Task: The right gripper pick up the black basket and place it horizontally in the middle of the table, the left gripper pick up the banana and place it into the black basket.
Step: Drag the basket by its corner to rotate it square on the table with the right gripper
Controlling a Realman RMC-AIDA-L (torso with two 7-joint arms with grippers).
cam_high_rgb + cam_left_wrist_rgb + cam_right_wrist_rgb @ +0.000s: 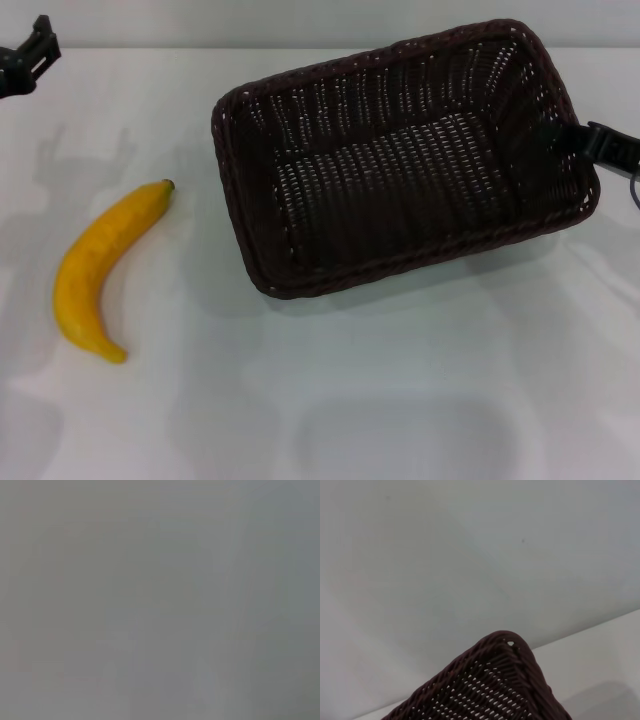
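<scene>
We see our right gripper (590,140) clamped on the black basket's (400,160) right rim, tilted near the table's (400,400) far edge; it could slip. Banana (100,270) lies left; left gripper (30,55) unclear.

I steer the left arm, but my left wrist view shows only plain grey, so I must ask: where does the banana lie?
Observer: The banana lies on the table, on the robot's left side, apart from the basket.
Operator: Is something in the basket?
Observer: No, it is empty, and it sits askew to the table's edge.
Operator: Where are the grippers?
Observer: The left gripper is at the far left corner, away from the banana; the right gripper is at the basket's right short rim.
</scene>
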